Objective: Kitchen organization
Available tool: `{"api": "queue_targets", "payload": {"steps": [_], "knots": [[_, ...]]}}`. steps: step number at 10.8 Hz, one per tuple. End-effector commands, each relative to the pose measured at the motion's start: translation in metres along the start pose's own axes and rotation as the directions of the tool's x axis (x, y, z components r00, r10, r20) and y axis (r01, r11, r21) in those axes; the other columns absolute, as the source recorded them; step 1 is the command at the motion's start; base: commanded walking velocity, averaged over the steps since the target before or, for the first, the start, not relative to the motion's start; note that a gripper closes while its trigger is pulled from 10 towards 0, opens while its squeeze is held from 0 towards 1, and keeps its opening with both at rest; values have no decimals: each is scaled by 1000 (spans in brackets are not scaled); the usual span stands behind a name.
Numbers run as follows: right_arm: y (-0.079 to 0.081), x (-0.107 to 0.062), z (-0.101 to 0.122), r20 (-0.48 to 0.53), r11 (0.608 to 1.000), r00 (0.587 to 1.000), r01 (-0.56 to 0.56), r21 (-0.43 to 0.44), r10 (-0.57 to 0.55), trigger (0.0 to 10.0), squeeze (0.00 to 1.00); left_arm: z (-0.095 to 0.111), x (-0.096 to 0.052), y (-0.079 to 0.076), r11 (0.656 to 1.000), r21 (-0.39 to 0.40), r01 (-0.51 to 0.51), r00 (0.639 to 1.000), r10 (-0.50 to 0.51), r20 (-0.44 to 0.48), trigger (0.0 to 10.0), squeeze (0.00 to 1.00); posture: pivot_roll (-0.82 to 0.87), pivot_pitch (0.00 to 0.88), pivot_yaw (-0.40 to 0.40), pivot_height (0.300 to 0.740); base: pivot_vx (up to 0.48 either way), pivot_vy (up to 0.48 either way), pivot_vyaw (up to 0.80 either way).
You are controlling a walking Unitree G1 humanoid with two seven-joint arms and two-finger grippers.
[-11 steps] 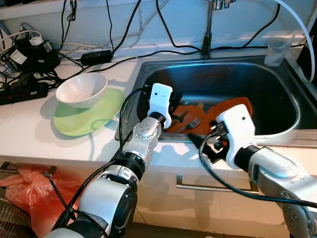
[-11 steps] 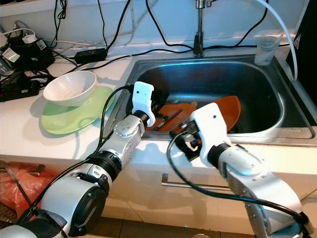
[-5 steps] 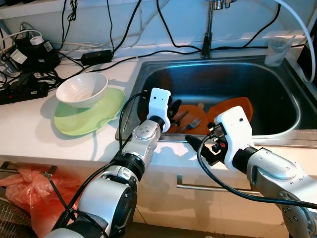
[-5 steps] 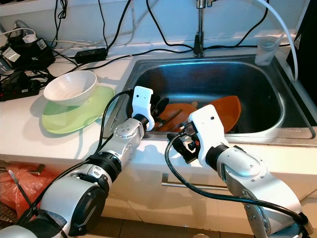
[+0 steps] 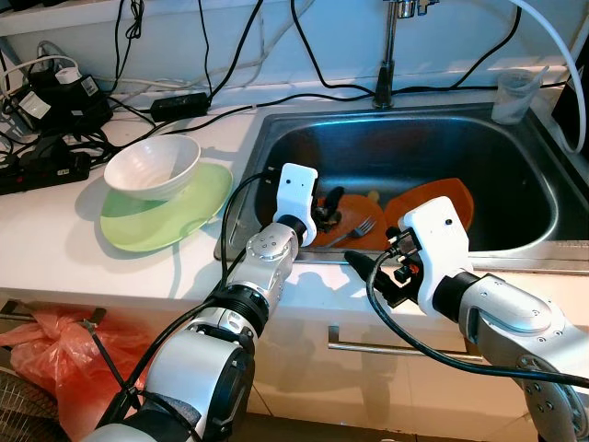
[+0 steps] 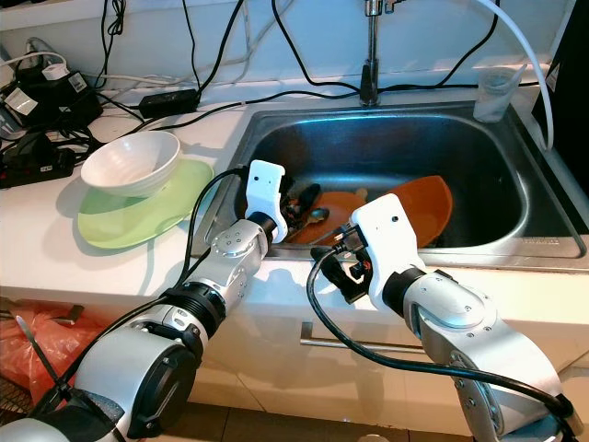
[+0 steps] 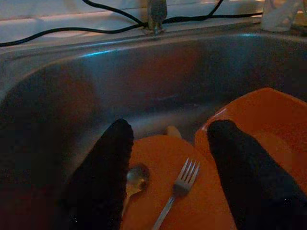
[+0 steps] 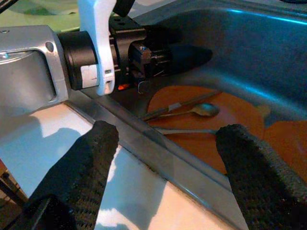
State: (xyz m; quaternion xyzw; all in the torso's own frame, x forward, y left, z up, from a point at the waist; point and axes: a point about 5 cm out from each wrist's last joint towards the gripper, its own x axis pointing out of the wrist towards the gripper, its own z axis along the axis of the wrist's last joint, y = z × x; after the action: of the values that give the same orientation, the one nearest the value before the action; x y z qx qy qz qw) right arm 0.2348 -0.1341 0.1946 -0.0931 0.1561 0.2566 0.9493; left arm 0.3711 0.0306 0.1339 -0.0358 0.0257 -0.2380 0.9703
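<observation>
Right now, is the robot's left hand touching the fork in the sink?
Apart. The left wrist view shows the fork lying on the orange plate between the open fingers of the left gripper, with bare plate showing on both sides of it.

Both arms are silver metal with black ribbed joints and looping black cables. Each wrist carries a white plastic camera housing. The left gripper (image 7: pixel 168 167) and right gripper (image 8: pixel 163 143) have thick black fingers, the right's with a knurled texture.
</observation>
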Motion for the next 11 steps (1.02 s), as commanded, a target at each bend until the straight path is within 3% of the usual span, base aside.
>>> {"api": "queue_targets", "payload": {"steps": [1,6,11], "knots": [[1,1,4,15,1000,1000,-11,-7,11,10000,0,-1,3,-13,999,-31,32,999,-33,-7,10000,1000,-374,0,152,740,0,0,0],[0,9,8,34,1000,999,-22,-10,22,10000,0,26,7,5,1000,16,-12,996,11,90,10000,1000,-342,0,158,740,0,0,0],[-2,21,14,79,999,996,-32,-16,33,10000,0,34,1,28,994,78,-76,990,65,129,10000,1000,-284,0,157,740,0,0,0]]}}
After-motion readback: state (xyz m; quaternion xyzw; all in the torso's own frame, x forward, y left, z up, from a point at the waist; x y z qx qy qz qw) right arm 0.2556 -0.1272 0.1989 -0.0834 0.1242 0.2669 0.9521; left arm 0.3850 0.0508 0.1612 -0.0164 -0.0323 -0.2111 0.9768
